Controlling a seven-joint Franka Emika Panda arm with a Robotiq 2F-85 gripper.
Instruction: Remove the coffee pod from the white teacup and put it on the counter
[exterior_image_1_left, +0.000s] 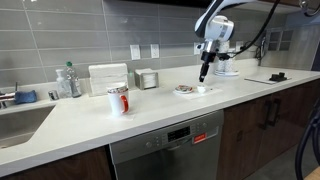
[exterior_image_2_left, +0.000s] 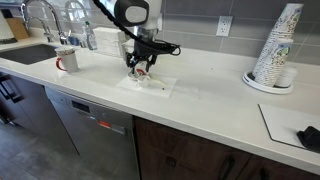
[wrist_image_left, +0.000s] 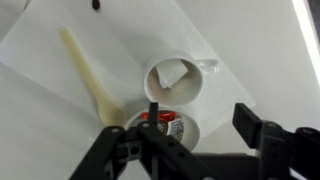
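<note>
The white teacup (wrist_image_left: 172, 80) stands on a white paper sheet (wrist_image_left: 60, 50) on the counter (exterior_image_1_left: 150, 115). A pale coffee pod (wrist_image_left: 168, 74) lies tilted inside it. My gripper (wrist_image_left: 200, 120) is open and empty, hanging above the cup and a little to one side, with one finger over the neighbouring dish. In both exterior views the gripper (exterior_image_1_left: 204, 73) (exterior_image_2_left: 140, 64) points down at a slight tilt just over the teacup (exterior_image_1_left: 203, 89) (exterior_image_2_left: 145, 73).
A small white dish (wrist_image_left: 190, 132) with red and silver packets touches the cup. A pale spoon (wrist_image_left: 88, 72) lies on the paper. A white mug (exterior_image_1_left: 118, 99) with a red handle stands nearer the sink (exterior_image_1_left: 15, 120). A stack of paper cups (exterior_image_2_left: 277, 50) stands further along the counter.
</note>
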